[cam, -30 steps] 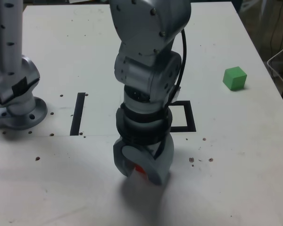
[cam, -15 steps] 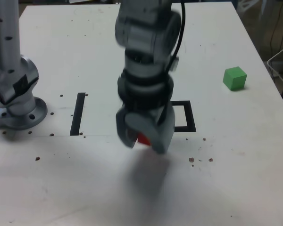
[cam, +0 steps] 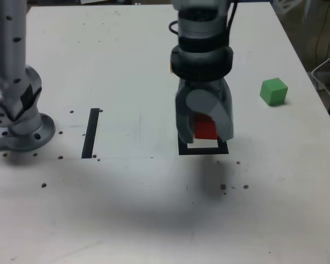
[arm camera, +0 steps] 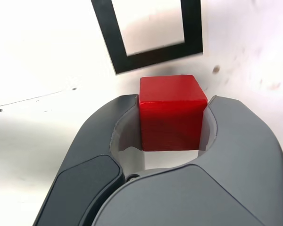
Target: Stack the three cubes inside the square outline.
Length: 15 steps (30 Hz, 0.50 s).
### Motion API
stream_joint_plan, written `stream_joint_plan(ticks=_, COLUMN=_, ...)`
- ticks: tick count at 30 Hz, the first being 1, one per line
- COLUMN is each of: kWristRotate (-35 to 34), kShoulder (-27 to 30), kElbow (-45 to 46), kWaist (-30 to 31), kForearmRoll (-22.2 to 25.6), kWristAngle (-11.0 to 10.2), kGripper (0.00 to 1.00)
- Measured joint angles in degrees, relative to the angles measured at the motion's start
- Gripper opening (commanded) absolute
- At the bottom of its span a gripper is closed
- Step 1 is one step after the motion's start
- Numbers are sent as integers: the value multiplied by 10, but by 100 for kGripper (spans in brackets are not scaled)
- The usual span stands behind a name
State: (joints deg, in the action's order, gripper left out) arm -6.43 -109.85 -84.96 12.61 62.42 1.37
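Carried across toward the exterior view's right since the earlier frames, and lifted away from the near part of the counter, the grey curved hand (cam: pixel 204 132) is now seen in front of the square outline. It is closed on the small matte red cube (arm camera: pixel 172 117), which is gripped by two opposite sides between the fingers. The cube is held clear of the white, speckled counter (cam: pixel 126 209), and a soft shadow is thrown below.

The thick black square outline with a white centre (cam: pixel 203 151) is partly covered by the hand in the exterior view; its near edge and corners are left showing. In the wrist view, the red cube is seen near the outline, with three black sides and two corners visible.

At the arm's edge, what seems to be a sliver of orange (cam: pixel 171 66) is glimpsed, though what it belongs to cannot be told.

Farther out, the small matte green cube (cam: pixel 274 92) is placed well apart, toward the exterior view's right. On the other side, the straight black bar (cam: pixel 91 133) is seen, and beyond it a grey round-footed metal stand (cam: pixel 25 135).
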Motion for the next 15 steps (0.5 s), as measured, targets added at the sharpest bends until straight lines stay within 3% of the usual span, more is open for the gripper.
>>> stream_joint_plan(ticks=10, kWristRotate=-26, kShoulder=-5, kElbow=39, kWaist=-16, kForearmRoll=-46, kWristAngle=6, kGripper=29)
stream_joint_plan(ticks=15, kWristRotate=-24, kShoulder=-13, kElbow=50, kWaist=-23, kForearmRoll=-48, kWristAngle=-22, kGripper=29)
